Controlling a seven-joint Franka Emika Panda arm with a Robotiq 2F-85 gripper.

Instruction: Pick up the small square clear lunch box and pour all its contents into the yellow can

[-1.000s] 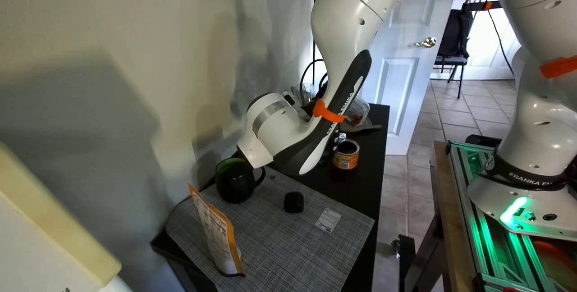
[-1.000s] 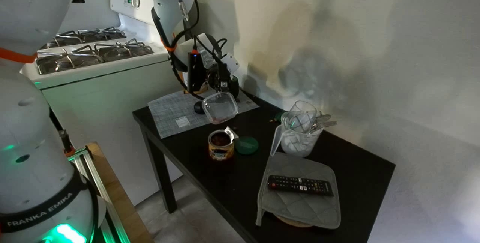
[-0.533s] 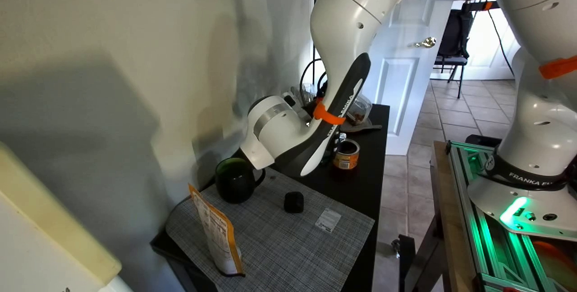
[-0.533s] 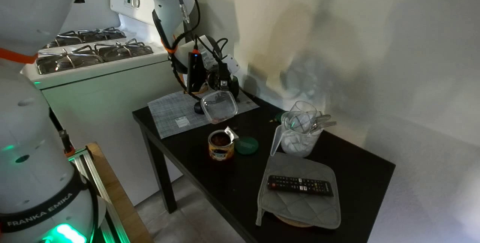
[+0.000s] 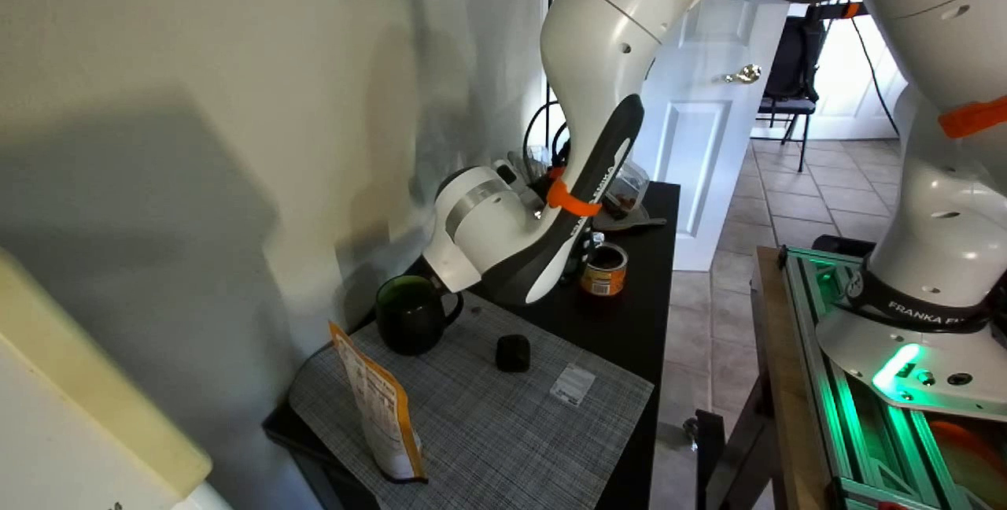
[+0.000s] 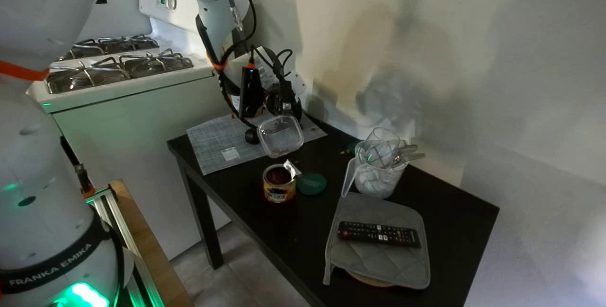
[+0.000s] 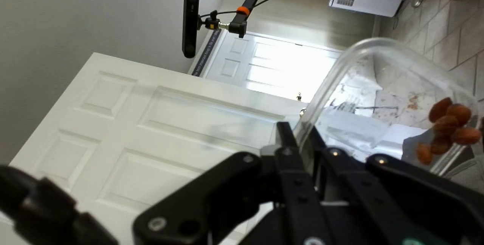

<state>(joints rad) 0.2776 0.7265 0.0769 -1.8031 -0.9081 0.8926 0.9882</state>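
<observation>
Jaws pinched on one wall of the clear lunch box (image 7: 389, 101), only thin plastic between them, as I held it tilted aloft.
In the wrist view, my gripper (image 7: 301, 133) straddled that wall while reddish-brown nuts (image 7: 450, 129), not yet poured, bunched at the box's far side. In an exterior view, it hung over the black table (image 6: 307, 240), higher than the upright yellow can (image 6: 279, 186). In an exterior view, the arm (image 5: 582, 85) hid part of the box; I could not tell if it was over the can's mouth. I judged it light, slick and bendy; a mid-wall grip below the rim seemed safest, since nuts massed opposite might twist it.
</observation>
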